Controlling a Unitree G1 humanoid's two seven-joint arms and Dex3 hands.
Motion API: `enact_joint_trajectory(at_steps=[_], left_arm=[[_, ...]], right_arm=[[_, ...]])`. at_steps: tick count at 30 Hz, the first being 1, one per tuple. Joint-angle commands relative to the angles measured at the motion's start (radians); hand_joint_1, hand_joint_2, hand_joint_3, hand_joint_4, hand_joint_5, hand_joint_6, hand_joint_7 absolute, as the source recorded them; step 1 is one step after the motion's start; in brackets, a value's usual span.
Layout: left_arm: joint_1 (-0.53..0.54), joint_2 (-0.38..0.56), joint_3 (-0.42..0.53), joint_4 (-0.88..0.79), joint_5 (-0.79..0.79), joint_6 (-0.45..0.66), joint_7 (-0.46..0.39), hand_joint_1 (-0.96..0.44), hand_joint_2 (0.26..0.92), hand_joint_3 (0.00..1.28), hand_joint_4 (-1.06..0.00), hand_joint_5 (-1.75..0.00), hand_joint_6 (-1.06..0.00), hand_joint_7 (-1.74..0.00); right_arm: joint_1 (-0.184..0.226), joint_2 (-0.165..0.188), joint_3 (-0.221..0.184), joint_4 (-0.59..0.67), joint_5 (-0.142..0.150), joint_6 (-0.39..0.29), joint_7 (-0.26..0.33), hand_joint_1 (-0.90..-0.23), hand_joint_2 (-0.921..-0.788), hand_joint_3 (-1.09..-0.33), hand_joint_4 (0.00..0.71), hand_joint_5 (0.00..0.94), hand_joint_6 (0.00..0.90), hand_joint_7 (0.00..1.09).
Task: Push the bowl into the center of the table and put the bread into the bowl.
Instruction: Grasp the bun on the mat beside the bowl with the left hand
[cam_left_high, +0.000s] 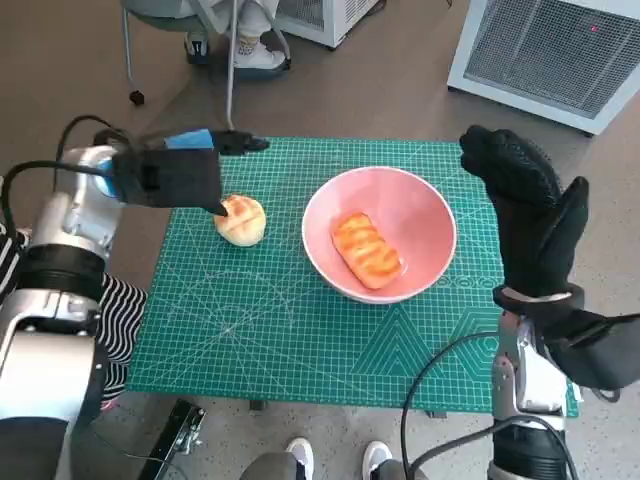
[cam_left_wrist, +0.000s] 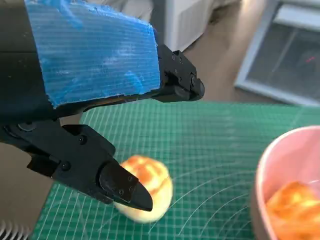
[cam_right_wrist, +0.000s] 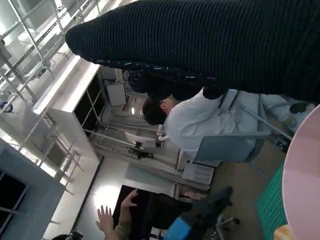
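A green cutting mat (cam_left_high: 290, 340) covers the small table, printed with pale grid lines and arcs. On it, right of the middle, sits the pink bowl (cam_left_high: 420, 215), and inside the bowl lies a glazed, golden-brown bread roll (cam_left_high: 366, 250) with scored ridges across its top. A second piece of bread, a round pale bun (cam_left_high: 241, 220) with a browned crown, rests on the mat just beside the bowl on the left, not touching it.

The right hand (cam_left_high: 530, 205), in its black knitted glove, is raised above the mat's right edge, apart from the bowl, fingers together and holding nothing. The left hand (cam_left_high: 175, 172), blue tape across its back, hovers at the round bun; in the left wrist view its fingers (cam_left_wrist: 117, 182) are parted, one above and one low just beside the bun, with nothing gripped between them. Whether the lower finger touches the bun cannot be told.

In the right wrist view a person in a white top sits on a chair behind the table.
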Motion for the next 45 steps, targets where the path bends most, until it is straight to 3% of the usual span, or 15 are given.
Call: enact_joint_trajectory(at_steps=[1,33,34,37,41,45], left_arm=[[-0.026,-0.029,-0.029,0.06,0.034,0.031,0.032,-0.24,0.776,0.0,-0.14,0.0,-0.3,0.0],[0.005,-0.133,-0.134,0.16,0.134,0.155,0.152,-0.23,0.777,0.0,-0.15,0.0,-0.31,0.0],[0.017,-0.14,-0.148,0.162,0.15,0.147,0.19,-0.23,0.777,0.0,-0.15,0.0,-0.31,0.0],[0.044,-0.151,-0.184,0.165,0.192,0.121,0.286,-0.11,0.806,0.0,-0.46,-0.11,-0.48,-0.02],[0.051,-0.151,-0.202,0.172,0.209,0.107,0.326,-0.02,0.841,0.01,-0.66,-0.08,-0.66,-0.04],[0.053,-0.151,-0.217,0.178,0.221,0.105,0.342,0.01,0.858,0.01,-0.8,-0.12,-0.76,-0.08]], right_arm=[[0.016,-0.01,-0.003,0.008,-0.003,0.011,0.007,-0.718,-0.921,-0.665,0.197,0.001,0.124,0.4],[0.022,-0.015,-0.002,0.002,-0.014,0.009,-0.003,-0.716,-0.921,-0.666,0.196,0.0,0.123,0.4],[0.023,-0.016,-0.002,0.001,-0.016,0.009,-0.004,-0.716,-0.921,-0.666,0.196,0.0,0.123,0.4],[0.027,-0.019,-0.004,-0.004,-0.02,0.009,-0.007,-0.713,-0.921,-0.667,0.196,0.0,0.123,0.4],[0.033,-0.021,-0.005,-0.011,-0.019,0.009,-0.007,-0.712,-0.921,-0.667,0.196,0.0,0.123,0.4],[0.033,-0.021,-0.005,-0.012,-0.021,0.01,-0.01,-0.712,-0.921,-0.667,0.196,0.0,0.123,0.4]])
